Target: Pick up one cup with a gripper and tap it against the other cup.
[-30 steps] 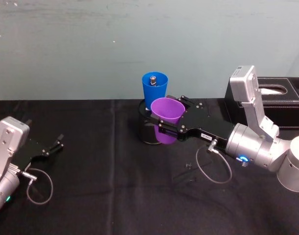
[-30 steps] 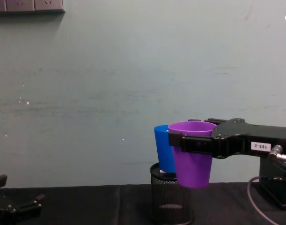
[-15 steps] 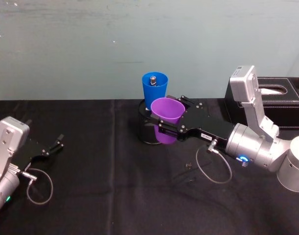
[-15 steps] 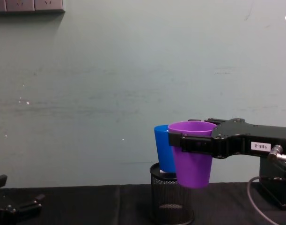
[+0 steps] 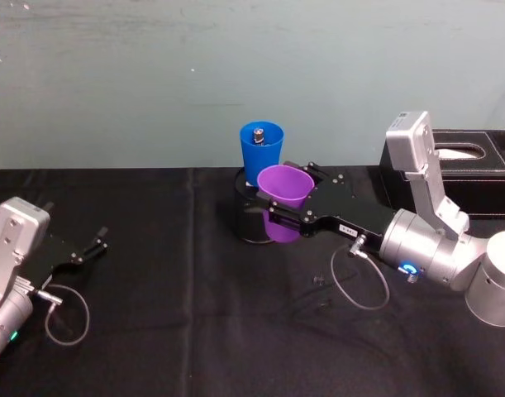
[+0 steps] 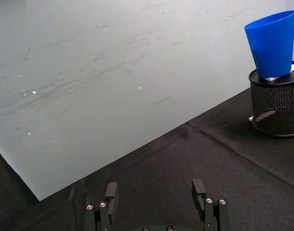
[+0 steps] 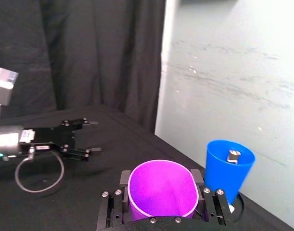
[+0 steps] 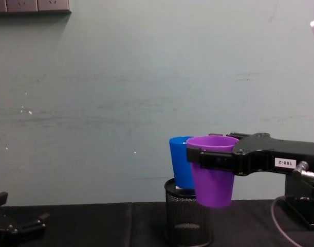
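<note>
My right gripper [image 5: 278,192] is shut on the purple cup [image 5: 283,190], gripping its sides just under the rim and holding it upright above the table. The same gripper [image 8: 212,159] and purple cup [image 8: 213,172] show from the side in the chest view, and from above in the right wrist view: gripper [image 7: 161,198], cup [image 7: 161,190]. The blue cup [image 5: 260,150] stands on a black wire-mesh holder [image 5: 245,222] just behind the purple one; whether they touch I cannot tell. It holds a small metal piece [image 7: 232,155]. My left gripper [image 5: 91,246] rests open on the cloth at the far left.
A black tissue box [image 5: 460,172] stands at the back right, behind my right arm. Cable loops hang from each wrist [image 5: 359,289]. A pale green wall [image 5: 153,74] closes off the back of the table.
My right gripper has carried the purple cup a little to the right. The left arm has not moved.
</note>
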{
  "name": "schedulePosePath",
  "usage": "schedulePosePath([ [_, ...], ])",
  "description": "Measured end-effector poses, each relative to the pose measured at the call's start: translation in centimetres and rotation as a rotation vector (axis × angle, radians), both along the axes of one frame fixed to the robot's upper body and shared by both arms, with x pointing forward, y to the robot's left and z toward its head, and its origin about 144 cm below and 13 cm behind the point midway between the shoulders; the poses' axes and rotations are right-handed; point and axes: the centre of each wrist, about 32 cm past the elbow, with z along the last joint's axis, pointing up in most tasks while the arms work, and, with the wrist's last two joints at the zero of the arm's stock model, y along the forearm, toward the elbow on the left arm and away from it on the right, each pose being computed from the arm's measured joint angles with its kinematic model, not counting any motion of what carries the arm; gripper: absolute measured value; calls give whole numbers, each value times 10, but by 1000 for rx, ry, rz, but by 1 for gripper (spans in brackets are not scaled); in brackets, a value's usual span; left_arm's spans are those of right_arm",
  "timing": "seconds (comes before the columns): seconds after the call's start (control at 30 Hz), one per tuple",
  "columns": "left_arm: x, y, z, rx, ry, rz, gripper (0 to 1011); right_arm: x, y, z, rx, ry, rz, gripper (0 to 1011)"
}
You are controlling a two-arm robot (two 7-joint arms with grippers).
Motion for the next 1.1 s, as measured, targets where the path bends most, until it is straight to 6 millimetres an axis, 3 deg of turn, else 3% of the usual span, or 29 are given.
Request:
schedulePosePath([
  [1.1, 0, 0, 0, 0, 0, 0, 1000, 32, 30, -14, 32, 40, -203, 752],
])
